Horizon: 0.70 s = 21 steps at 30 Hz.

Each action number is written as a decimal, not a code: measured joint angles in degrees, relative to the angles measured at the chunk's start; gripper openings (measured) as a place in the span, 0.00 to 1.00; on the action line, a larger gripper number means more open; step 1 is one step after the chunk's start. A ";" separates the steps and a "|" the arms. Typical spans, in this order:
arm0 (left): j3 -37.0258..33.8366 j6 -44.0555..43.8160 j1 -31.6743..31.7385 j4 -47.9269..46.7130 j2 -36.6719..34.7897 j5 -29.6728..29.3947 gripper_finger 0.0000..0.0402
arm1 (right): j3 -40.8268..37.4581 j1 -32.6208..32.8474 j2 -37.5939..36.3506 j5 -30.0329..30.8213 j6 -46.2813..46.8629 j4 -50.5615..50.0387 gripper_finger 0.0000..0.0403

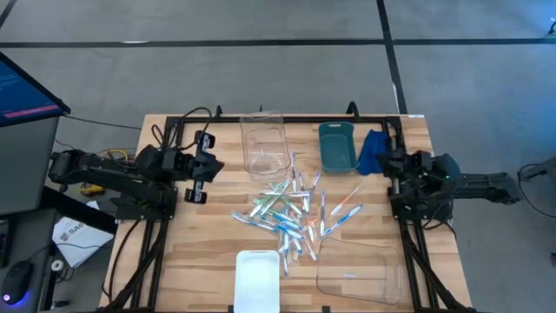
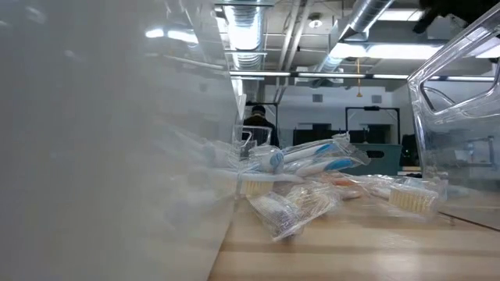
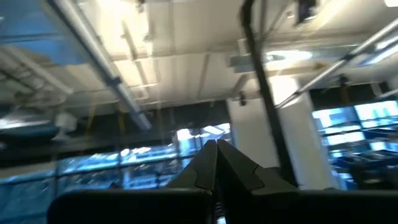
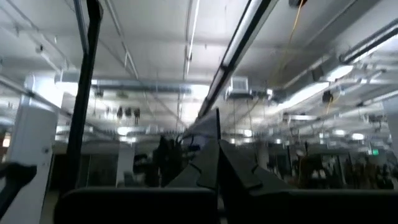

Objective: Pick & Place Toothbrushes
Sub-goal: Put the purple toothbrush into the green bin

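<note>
Several toothbrushes [image 1: 291, 213] lie in a loose heap on the middle of the wooden table; the low view shows them in clear wrappers [image 2: 312, 168]. My left gripper [image 1: 211, 165] hangs shut above the table's left side, clear of the heap and tilted upward; its wrist view shows the closed fingers [image 3: 216, 163] against the ceiling. My right gripper [image 1: 388, 167] is shut too, raised at the right side beside the blue cloth [image 1: 372, 152], its fingers [image 4: 216, 155] also aimed at the ceiling. Neither gripper holds anything.
A clear bin [image 1: 263, 143] and a teal bin [image 1: 336, 146] stand at the far side. Another clear bin [image 1: 360, 269] and a white tray [image 1: 258, 278] sit at the near edge. A black frame [image 1: 287, 117] runs around the table. A person [image 2: 258, 125] stands far behind.
</note>
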 joint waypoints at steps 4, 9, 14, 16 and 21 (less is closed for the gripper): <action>0.16 0.05 0.16 -6.23 0.01 -4.05 0.01 | 7.83 0.00 10.23 0.02 1.04 -9.97 0.00; 6.85 -2.44 2.34 -26.85 1.12 -5.86 0.01 | 18.18 -0.20 24.34 2.02 8.28 -24.14 0.00; 15.34 -2.73 2.91 -44.37 7.49 -4.00 0.01 | 26.03 0.50 32.48 1.11 10.60 -32.80 0.00; 18.21 -1.45 2.91 -50.46 10.76 -3.31 0.01 | 27.56 1.14 34.77 1.07 10.60 -37.76 0.00; 23.38 1.79 2.91 -61.41 22.90 -3.28 0.01 | 28.35 1.26 38.28 0.90 10.61 -40.63 0.00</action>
